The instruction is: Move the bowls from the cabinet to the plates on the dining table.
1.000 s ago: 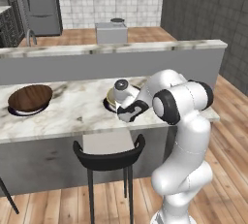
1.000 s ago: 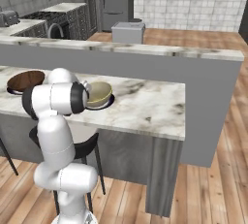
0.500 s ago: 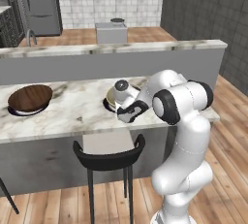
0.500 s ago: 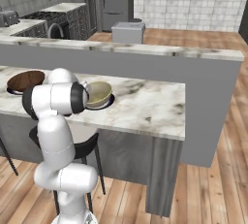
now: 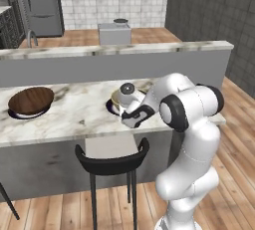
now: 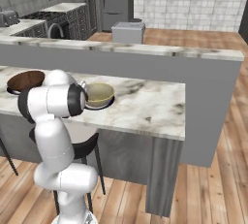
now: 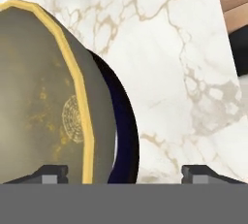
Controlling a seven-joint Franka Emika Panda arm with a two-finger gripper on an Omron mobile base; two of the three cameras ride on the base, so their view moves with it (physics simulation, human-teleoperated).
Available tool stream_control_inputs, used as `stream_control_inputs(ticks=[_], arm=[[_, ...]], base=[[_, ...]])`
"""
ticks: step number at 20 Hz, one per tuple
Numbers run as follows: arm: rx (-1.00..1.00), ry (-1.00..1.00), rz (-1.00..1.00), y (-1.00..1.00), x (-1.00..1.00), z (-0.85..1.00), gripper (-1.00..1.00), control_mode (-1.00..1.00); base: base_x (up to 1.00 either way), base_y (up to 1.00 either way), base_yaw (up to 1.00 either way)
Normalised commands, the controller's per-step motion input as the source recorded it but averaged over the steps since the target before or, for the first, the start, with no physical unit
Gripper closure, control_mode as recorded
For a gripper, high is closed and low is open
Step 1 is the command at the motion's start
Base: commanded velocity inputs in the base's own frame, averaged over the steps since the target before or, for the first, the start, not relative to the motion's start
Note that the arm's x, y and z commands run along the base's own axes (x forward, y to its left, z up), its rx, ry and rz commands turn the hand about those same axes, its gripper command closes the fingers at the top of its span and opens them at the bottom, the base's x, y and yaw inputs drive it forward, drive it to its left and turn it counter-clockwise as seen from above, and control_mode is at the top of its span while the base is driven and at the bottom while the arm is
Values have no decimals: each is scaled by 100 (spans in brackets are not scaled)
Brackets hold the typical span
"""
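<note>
- Almost nothing is seen to have shifted over the last second: the arm is parked in the same low pose at the marble worktop [image 5: 74, 119], and the tan bowl [image 6: 99, 93] has only settled flatter.
- That bowl is seated on a navy-rimmed plate [image 7: 127, 136], so this delivery is judged as good as done.
- The dark wooden bowl [image 5: 31, 99] is found further along the same worktop on its own plate [image 5: 15, 114], well apart from the first; both bowls look placed.
- The hand [image 7: 123, 172] is held low just beside the tan bowl, its finger tips [image 7: 51, 172] spread wide on either side of the bowl's rim.
- Nothing is gripped; the jaws stand open, and no contact with the bowl can be made out.
- A clean lift away is judged to be what remains.
</note>
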Motion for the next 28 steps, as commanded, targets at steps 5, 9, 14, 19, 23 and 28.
stream_control_inputs(ticks=[5, 9, 14, 19, 23, 28], arm=[[0, 0, 6, -22, 1, 49, -100, -100], [-2, 0, 4, -25, 4, 69, -100, -100], [-2, 0, 1, -27, 4, 84, -100, -100], [4, 0, -4, -18, 0, 100, -100, -100], [18, 0, -28, -12, 0, 80, -100, -100], [27, 0, -38, -8, -1, 57, -100, -100]], base=[[0, 0, 0], [0, 0, 0], [0, 0, 0], [0, 0, 0], [0, 0, 0], [0, 0, 0]])
